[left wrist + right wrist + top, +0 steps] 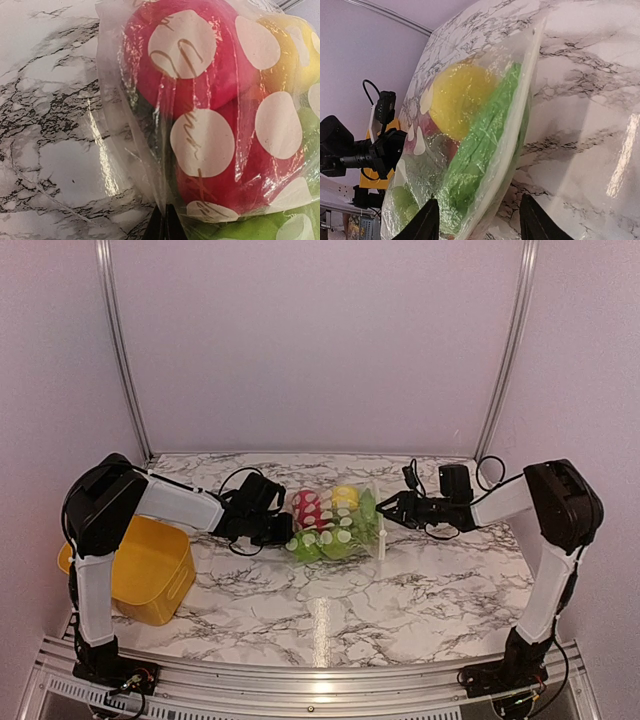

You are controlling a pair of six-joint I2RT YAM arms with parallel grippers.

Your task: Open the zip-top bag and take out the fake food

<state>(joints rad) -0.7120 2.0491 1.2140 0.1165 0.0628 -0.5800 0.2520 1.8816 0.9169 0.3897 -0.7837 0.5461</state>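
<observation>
- Step in hand: securing the zip-top bag (335, 525) from both ends before opening. The bag is sealed, as far as can be judged, and all the fake food is inside.
- Location: the bag lies on the desk (400, 590) at the centre of the top view, between the two arms. A yellow basket (150, 560) sits at lower left, well apart from it.
- Left end effector (162, 222): fingertips pressed together at the bottom of its wrist view. A fold of bag film runs into them, so they appear to pinch the bag's edge.
- Right end effector (479, 210): fingers spread, one on each side of the bag's closure strip (522, 130). Contact cannot be confirmed.
- Next move, in my judgement: the right fingers need to close on one lip of the strip only, then pull away while the left holds firm. Gripping both lips together would keep the bag shut.
- Materials: the film is thin, clear, crinkled and glossy, printed with pale round dots. It will sag and slip.
- Contents: a smooth, rounded red piece (200, 100), a round yellow piece (457, 97) and green pieces (480, 155), all hard-looking plastic.
- Desk surface: marble pattern, shiny.
</observation>
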